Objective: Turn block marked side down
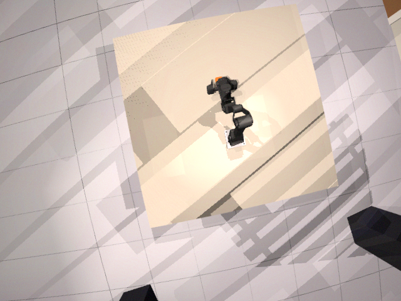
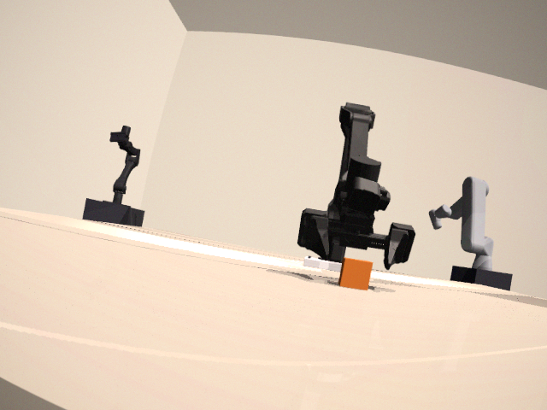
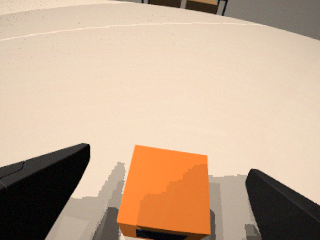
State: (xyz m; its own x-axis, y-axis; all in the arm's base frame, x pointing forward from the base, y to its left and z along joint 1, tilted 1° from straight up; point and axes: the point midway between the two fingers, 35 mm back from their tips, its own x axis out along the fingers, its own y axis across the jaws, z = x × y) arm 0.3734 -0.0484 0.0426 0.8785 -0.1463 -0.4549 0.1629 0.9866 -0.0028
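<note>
An orange block point(image 1: 218, 79) point(image 2: 355, 273) point(image 3: 167, 187) appears to rest flat on the table point(image 1: 181, 81) point(image 2: 176, 308) point(image 3: 165, 90). Its top and the side facing the exterior camera are plain orange. In the wrist view, part of a dark mark point(image 3: 161, 234) shows on the block's side nearest the wrist camera, so the marked side faces toward the arm. My gripper point(image 1: 224, 83) point(image 2: 357, 263) point(image 3: 170, 164) is open and empty. Its fingers stand wide apart, left and right of the block in the wrist view, with gaps on both sides. In the exterior view it is over the block, with its tips slightly above the table.
The arm's white base plate point(image 1: 240, 145) point(image 2: 322, 264) lies behind the gripper in the exterior view. Farther back there stand a dark arm point(image 2: 126, 169) at the left and a grey arm point(image 2: 473, 216) at the right, each on a dark box. Shadow bands cross the table.
</note>
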